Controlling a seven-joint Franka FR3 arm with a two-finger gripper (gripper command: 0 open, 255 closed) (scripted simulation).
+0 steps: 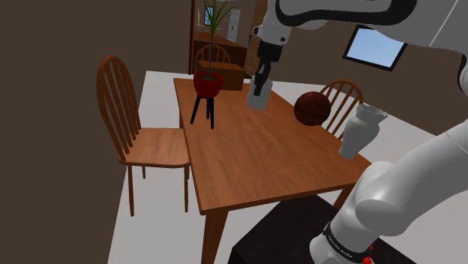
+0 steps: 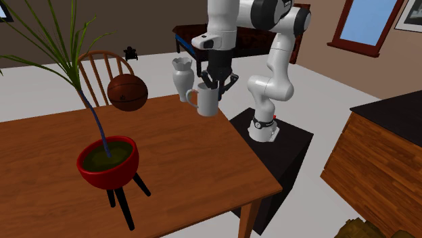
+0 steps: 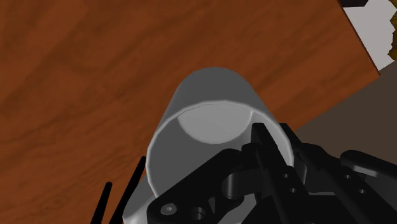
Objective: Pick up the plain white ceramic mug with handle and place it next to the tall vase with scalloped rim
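The plain white mug [image 2: 208, 103] hangs upright over the wooden table [image 2: 176, 155], clasped at its rim by the gripper [image 2: 215, 86]. The tall white vase [image 1: 358, 133] with a scalloped rim stands upright at the table's right edge in the shoulder view, apart from the mug.

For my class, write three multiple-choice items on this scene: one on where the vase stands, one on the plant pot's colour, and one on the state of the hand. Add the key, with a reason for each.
1. Where does the vase stand?
A. on a chair seat
B. on the table, near the brown ball
C. on the floor

2. What colour is the plant pot?
A. red
B. blue
C. white

3. What state is the hand in?
A. open over the ball
B. shut on nothing
C. shut on the mug

Key:
1 B: the vase stands at the table's corner, close to the ball.
2 A: the bowl is red, on black legs.
3 C: the fingers clasp the mug's wall.
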